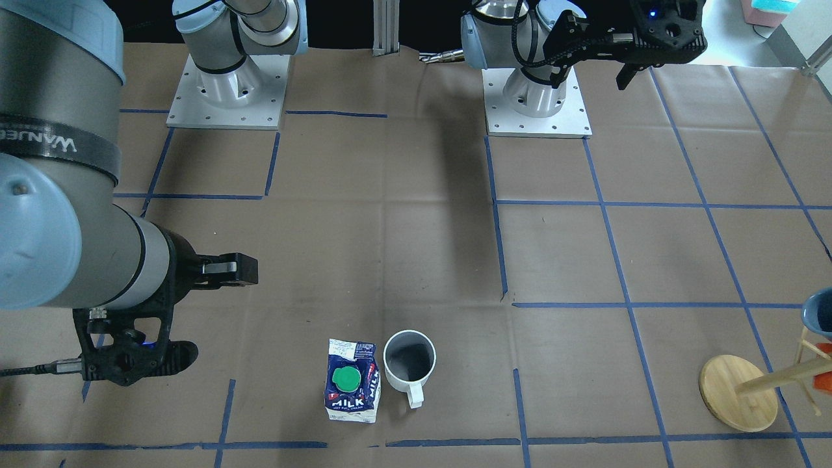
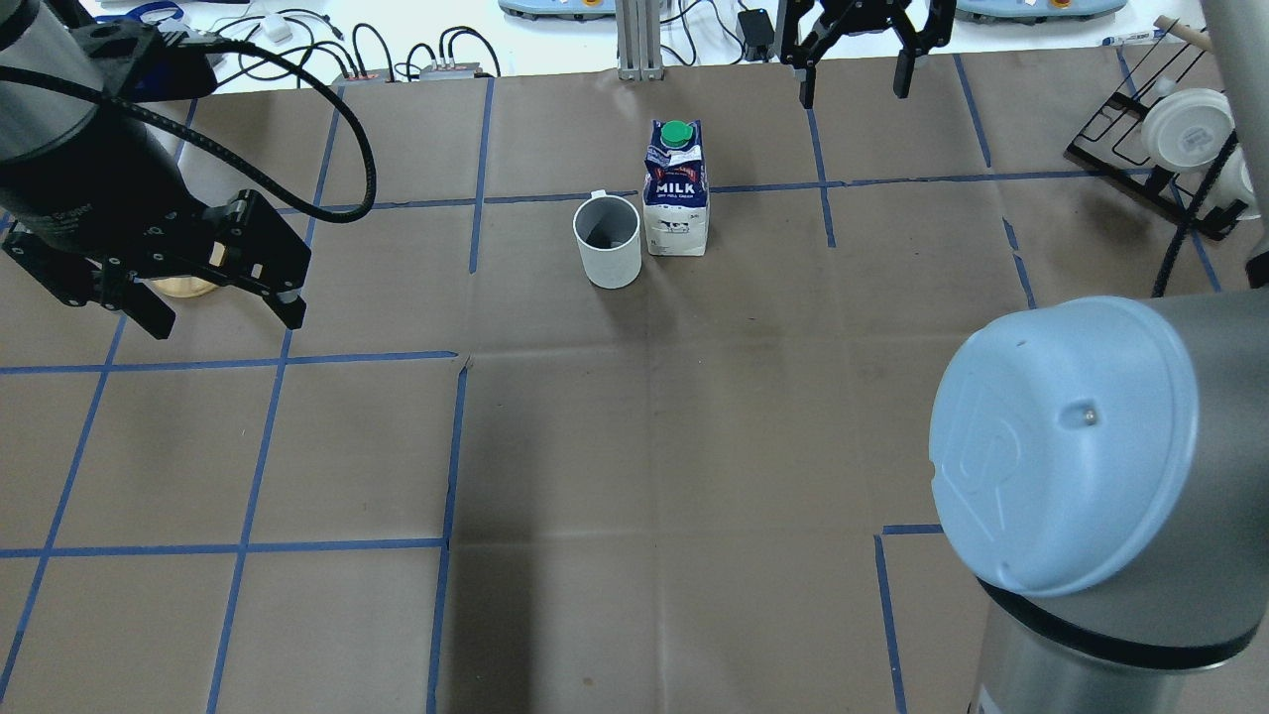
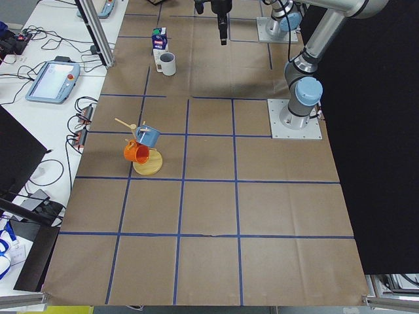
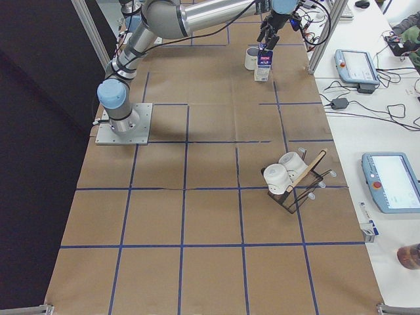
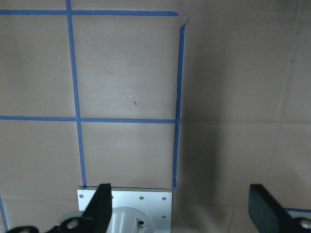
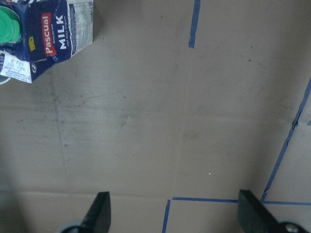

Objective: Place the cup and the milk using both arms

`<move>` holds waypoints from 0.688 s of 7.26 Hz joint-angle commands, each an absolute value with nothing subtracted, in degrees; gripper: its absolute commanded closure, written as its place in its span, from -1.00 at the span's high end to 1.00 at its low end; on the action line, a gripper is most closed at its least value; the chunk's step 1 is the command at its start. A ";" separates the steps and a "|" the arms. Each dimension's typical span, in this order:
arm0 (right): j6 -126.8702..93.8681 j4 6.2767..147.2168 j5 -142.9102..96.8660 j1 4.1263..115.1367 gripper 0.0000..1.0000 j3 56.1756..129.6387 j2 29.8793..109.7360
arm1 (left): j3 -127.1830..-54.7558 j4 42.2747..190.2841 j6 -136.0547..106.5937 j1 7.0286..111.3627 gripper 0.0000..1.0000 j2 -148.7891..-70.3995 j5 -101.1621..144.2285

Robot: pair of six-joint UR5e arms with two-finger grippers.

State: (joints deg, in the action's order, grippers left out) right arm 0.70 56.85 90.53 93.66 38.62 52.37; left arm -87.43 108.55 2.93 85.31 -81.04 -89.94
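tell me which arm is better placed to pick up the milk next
Right, probably. The right gripper hangs open near the milk, which stands on that side of the cup. The left gripper, also open, is farther off, beyond the cup.

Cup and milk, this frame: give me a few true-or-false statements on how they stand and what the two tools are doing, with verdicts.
1. The milk stands upright on the table. True.
2. The cup lies on its side. False: it stands upright, mouth up.
3. The cup stands to the robot's left of the milk. True.
4. The left tool is shut on the cup. False: it is open, empty and well off to the side of the cup.
5. The right tool is open and holds nothing. True.
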 commanded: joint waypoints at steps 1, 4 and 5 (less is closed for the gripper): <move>0.88 57.91 91.14 92.73 0.76 50.11 59.28 | -87.45 108.54 2.99 85.25 1.00 -81.04 -89.91; 0.97 73.91 91.06 89.48 0.98 76.28 77.72 | -87.45 108.54 2.99 85.17 1.00 -81.04 -89.91; 0.18 84.10 91.32 89.39 1.00 85.60 83.87 | -87.45 108.54 2.99 85.17 1.00 -81.04 -89.91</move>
